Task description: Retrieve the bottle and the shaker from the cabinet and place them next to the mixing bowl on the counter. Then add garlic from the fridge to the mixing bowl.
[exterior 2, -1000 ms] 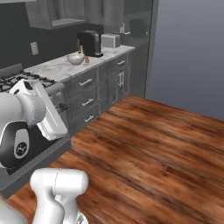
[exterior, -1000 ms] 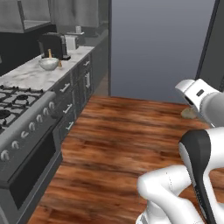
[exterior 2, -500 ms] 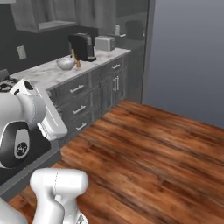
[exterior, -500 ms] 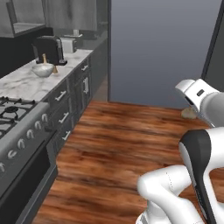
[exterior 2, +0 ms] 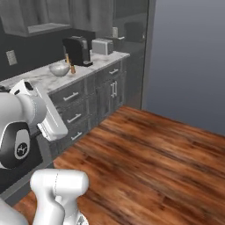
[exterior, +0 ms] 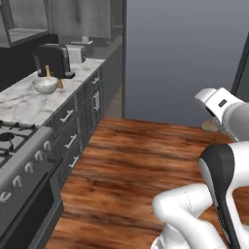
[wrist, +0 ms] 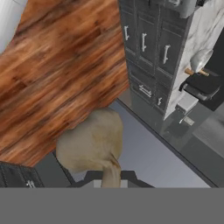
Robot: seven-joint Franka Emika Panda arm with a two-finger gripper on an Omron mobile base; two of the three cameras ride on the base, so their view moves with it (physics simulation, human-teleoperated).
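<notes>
Hand view: claw (wrist: 111, 178) grips garlic (wrist: 91, 142); base views: bowl (exterior: 44, 85) on counter (exterior: 24, 102).

The wood floor (exterior: 131, 160) between the counter (exterior: 29, 99) and the blue-grey wall (exterior: 185, 58) lies open and wide. On the counter, the mixing bowl (exterior: 44, 85) sits hemmed in: a black coffee machine (exterior: 53, 60) stands just behind it, a toaster (exterior: 77, 52) beyond that, with the bottle (exterior: 48, 71) and shaker (exterior: 60, 83) close beside the bowl. The marble toward the stove (exterior: 12, 146) is bare.
</notes>
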